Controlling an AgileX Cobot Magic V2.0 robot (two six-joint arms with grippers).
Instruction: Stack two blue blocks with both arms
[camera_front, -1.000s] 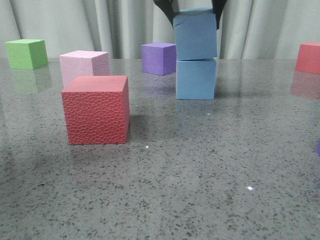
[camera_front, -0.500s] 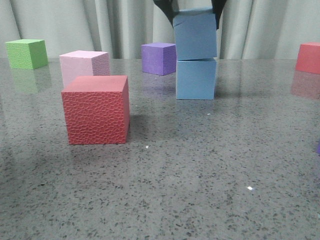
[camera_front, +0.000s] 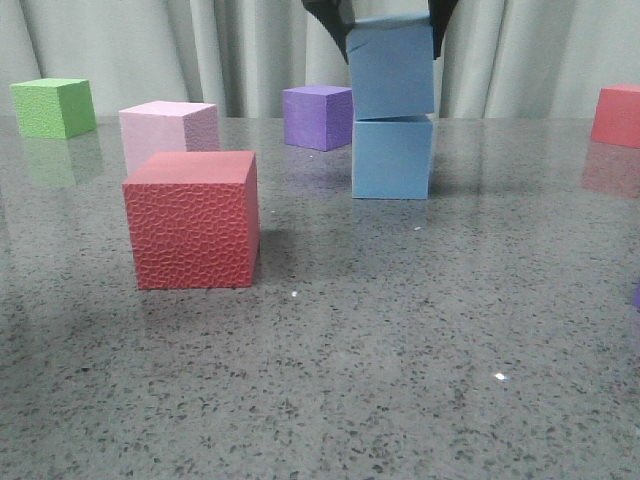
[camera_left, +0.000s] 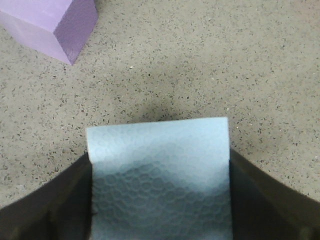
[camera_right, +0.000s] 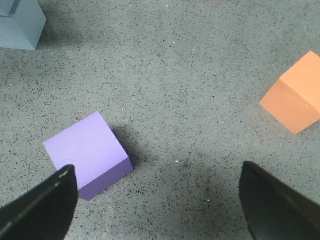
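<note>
Nearest the front camera, a red cube (camera_front: 192, 220) is sitting on the grey speckled table (camera_front: 400, 350), left of centre. Just behind it a pink cube (camera_front: 167, 133) is standing, partly hidden by the red one. Further back and right of centre, the lower blue block (camera_front: 392, 158) is resting flat on the table. The upper blue block (camera_front: 392, 70) is sitting right on top of it, slightly tilted, edges roughly lined up.

The left gripper (camera_front: 390, 28) is coming in from above, its two black fingers opening around the upper block to let it go; in the left wrist view the block (camera_left: 159, 180) is filling the gap between the dark fingers (camera_left: 50, 205), both easing away from its faces.

Behind the stack to the left, a purple cube (camera_front: 317, 117) is standing near the curtain (camera_front: 150, 50). A green cube (camera_front: 53, 107) is sitting at far left, and another red cube (camera_front: 617, 115) at far right edge.

The right gripper (camera_right: 157, 200) is hovering over the table with fingers spread wide, holding nothing; a second purple cube (camera_right: 87, 154) and an orange cube (camera_right: 295, 95) are lying below it, well apart.
</note>
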